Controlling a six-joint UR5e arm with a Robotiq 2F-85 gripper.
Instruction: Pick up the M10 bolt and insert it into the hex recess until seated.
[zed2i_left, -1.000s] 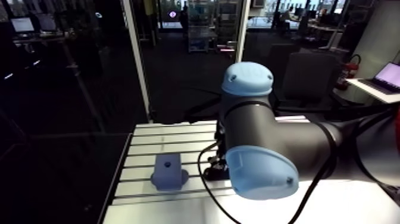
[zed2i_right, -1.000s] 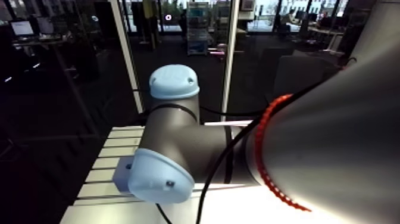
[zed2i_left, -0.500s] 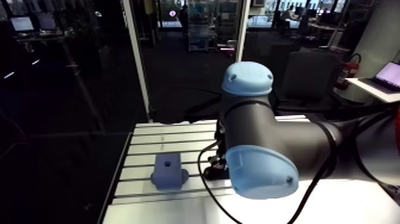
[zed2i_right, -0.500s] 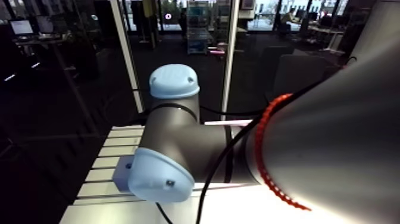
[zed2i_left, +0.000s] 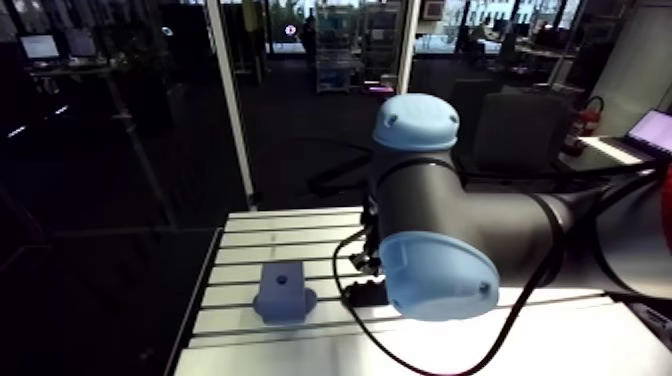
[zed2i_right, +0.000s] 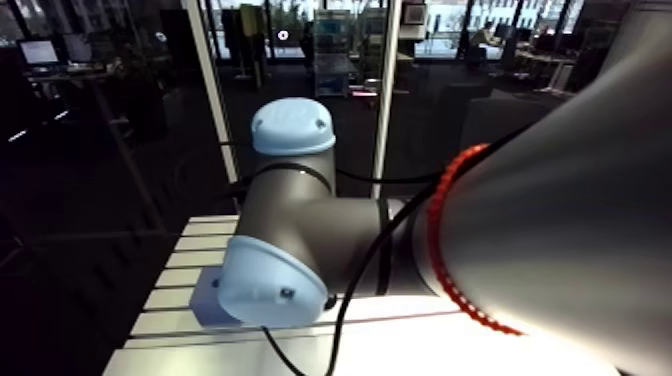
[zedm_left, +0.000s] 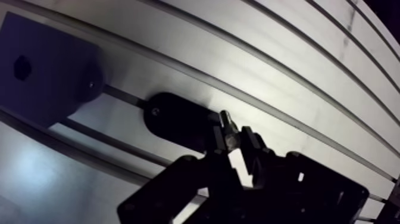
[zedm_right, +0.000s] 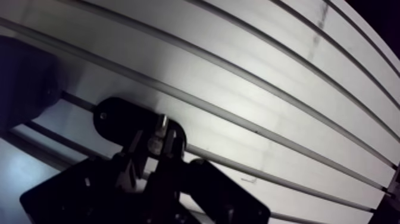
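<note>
The slotted table (zedm_left: 286, 77) carries 2 items in the wrist view. The largest is the blue block (zedm_left: 50, 62), which sits flat across the table ribs, off to one side of the gripper (zedm_left: 233, 138). Its top face holds 1 hex recess (zedm_left: 22, 65), which is open with nothing in it. A black oval part (zedm_left: 172, 119) lies flat on the table between the block and the gripper, just beside the block.

The gripper hangs over the end of the oval part farthest from the block. Its 2 fingers (zedm_left: 253, 143) are drawn close together, with only a narrow gap, and they clamp the bolt (zedm_left: 227, 121) from both sides. The bolt's grey end stands out just past the fingertips. Whether it touches the oval part cannot be determined. The bolt is well apart from the recess, with the oval part between them
</note>
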